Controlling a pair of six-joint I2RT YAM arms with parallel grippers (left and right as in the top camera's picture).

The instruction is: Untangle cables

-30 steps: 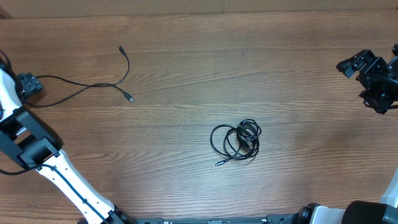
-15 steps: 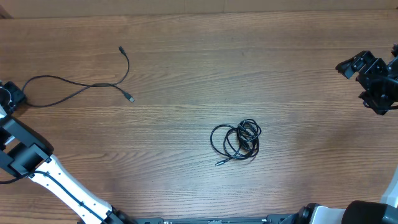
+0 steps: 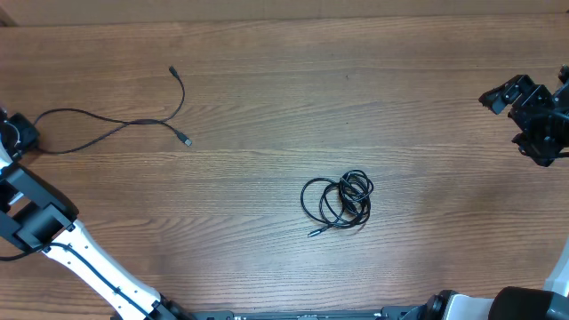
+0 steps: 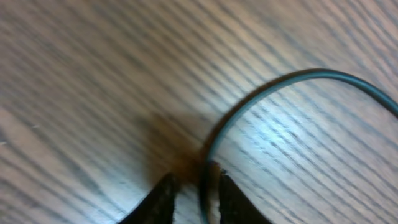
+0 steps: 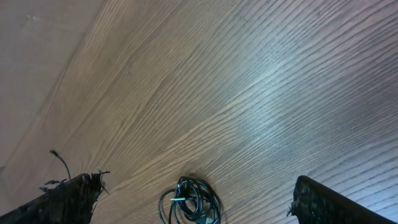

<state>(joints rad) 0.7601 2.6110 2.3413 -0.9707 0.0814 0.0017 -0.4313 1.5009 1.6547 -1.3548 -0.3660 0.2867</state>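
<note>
Jaws of your left gripper (image 4: pixel 194 186) are closing around the loose cable (image 3: pixel 116 129), your right gripper (image 5: pixel 196 180) gapes wide, holding nothing; count two grippers, one loose cable, one coiled bundle (image 3: pixel 338 203).

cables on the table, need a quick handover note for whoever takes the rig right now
Left hand: still closing around the loose cable at the left side of the table.
Right hand: open and empty at the far right, clear of both cables.
Cables: the loose cable lies wavy at the left, both plug ends free. The tangled coil sits near the middle, touched by neither hand.
Done: one cable lies apart from the coil.
Left: pull the coil apart.
</note>
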